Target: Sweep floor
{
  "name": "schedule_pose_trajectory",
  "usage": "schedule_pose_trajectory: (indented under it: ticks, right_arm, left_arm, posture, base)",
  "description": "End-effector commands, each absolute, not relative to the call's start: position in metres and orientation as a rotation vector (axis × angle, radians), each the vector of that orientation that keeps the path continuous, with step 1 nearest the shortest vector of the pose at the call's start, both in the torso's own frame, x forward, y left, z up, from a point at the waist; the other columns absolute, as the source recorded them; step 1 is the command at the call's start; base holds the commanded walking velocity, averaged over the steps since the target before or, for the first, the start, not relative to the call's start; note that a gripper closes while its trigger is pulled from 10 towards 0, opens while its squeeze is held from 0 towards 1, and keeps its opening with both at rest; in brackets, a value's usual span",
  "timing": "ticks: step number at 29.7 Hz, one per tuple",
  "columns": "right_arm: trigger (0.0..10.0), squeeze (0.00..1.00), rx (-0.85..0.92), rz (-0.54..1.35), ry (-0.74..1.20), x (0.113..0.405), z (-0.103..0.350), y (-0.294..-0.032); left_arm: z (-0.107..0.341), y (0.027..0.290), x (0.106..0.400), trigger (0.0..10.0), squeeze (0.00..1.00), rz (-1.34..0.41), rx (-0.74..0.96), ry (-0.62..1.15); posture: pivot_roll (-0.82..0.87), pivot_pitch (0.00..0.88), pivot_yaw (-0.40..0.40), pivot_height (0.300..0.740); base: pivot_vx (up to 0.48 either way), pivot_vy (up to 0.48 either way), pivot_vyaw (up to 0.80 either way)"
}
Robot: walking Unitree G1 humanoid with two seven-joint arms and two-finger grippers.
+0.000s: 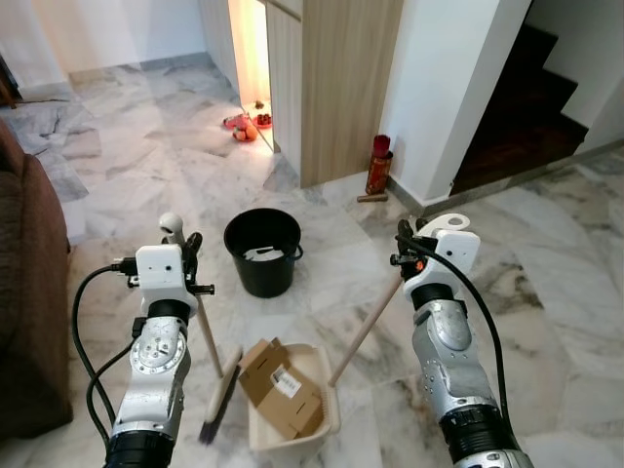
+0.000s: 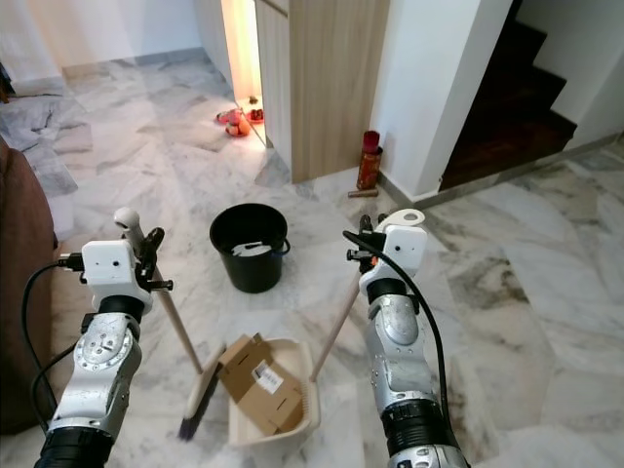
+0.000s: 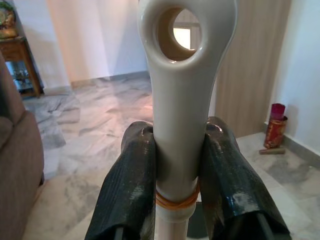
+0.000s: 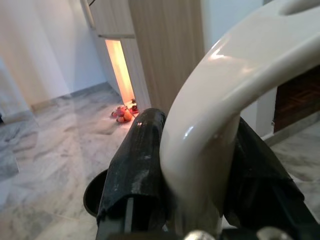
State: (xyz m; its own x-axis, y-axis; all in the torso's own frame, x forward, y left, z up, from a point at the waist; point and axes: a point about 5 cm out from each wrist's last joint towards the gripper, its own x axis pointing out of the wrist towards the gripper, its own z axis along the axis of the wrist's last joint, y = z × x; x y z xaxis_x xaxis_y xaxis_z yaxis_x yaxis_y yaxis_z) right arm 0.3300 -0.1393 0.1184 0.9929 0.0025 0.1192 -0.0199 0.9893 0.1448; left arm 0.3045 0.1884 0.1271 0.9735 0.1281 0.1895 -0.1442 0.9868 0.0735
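My left gripper [image 1: 185, 242] is shut on the cream top of the broom handle [image 3: 182, 100], whose wooden shaft slants down to the brush head [image 1: 220, 395] on the marble floor. My right gripper [image 1: 408, 244] is shut on the cream grip of the dustpan handle [image 4: 210, 115]; its stick [image 1: 366, 330] runs down to the beige dustpan [image 1: 326, 421] between my arms. A flattened piece of cardboard [image 1: 281, 386] with a white label lies in the pan, partly over its far-left rim. The brush sits just left of the pan.
A black bucket [image 1: 262, 252] holding some white scraps stands just beyond the dustpan. A brown sofa [image 1: 29, 292] flanks my left. Ahead are a wooden cabinet [image 1: 336, 88], a red can [image 1: 378, 166] by the white wall, and dark stairs [image 1: 517, 107] at right.
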Motion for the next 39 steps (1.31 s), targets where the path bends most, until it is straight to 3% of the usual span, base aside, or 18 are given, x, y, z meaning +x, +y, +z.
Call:
schedule_pose_trajectory:
  ticks: [1, 20, 26, 39]
  right_arm:
    - [10.0, 0.00, 0.162, 0.027, -0.186, 0.3338, 0.1347, -0.1338]
    - [10.0, 0.00, 0.151, 0.070, -0.188, 0.3329, 0.1349, -0.1294]
    - [10.0, 0.00, 0.153, 0.075, -0.189, 0.3330, 0.1351, -0.1298]
    - [10.0, 0.00, 0.167, 0.074, -0.174, 0.3335, 0.1336, -0.1310]
  left_arm:
    - [0.1375, 0.1915, 0.3061, 10.0, 0.00, 0.137, 0.095, -0.229]
    - [0.1382, 0.1917, 0.3060, 10.0, 0.00, 0.138, 0.096, -0.231]
    - [0.1380, 0.1913, 0.3059, 10.0, 0.00, 0.142, 0.094, -0.231]
    - [0.1366, 0.1875, 0.3054, 10.0, 0.00, 0.124, 0.096, -0.228]
  posture:
    - [0.04, 0.016, -0.035, 0.740]
    - [0.05, 0.019, -0.035, 0.740]
    - [0.05, 0.022, -0.038, 0.740]
    - [0.05, 0.029, -0.043, 0.740]
  base:
    - [0.341, 0.000, 0.00]
    - [0.330, 0.000, 0.24]
    - [0.000, 0.000, 0.80]
    - [0.000, 0.000, 0.00]
